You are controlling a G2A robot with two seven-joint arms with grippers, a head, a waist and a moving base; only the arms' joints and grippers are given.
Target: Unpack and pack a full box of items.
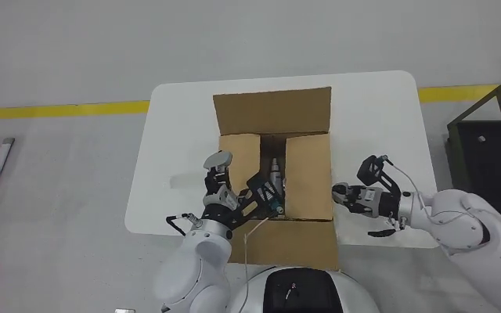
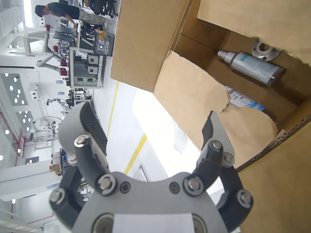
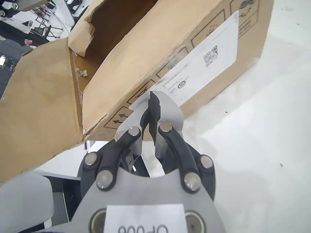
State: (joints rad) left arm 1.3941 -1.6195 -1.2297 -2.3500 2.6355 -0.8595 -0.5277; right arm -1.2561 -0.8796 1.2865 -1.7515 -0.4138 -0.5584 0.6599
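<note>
— Flaps are standing half open on the box (image 1: 270,113), which is sitting mid-table (image 1: 376,102). Why is the left gripper (image 2: 149,111) hanging there?
— Its fingers are spreading wide about the side flap (image 2: 194,93), probably to fold it outward. That would be exposing the bottle (image 2: 252,66) and metal flange (image 2: 264,49) lying inside.
— And the right gripper (image 3: 151,98)?
— It is hovering pinched together and empty, beside the labelled outer wall, perhaps bracing the box.
</note>
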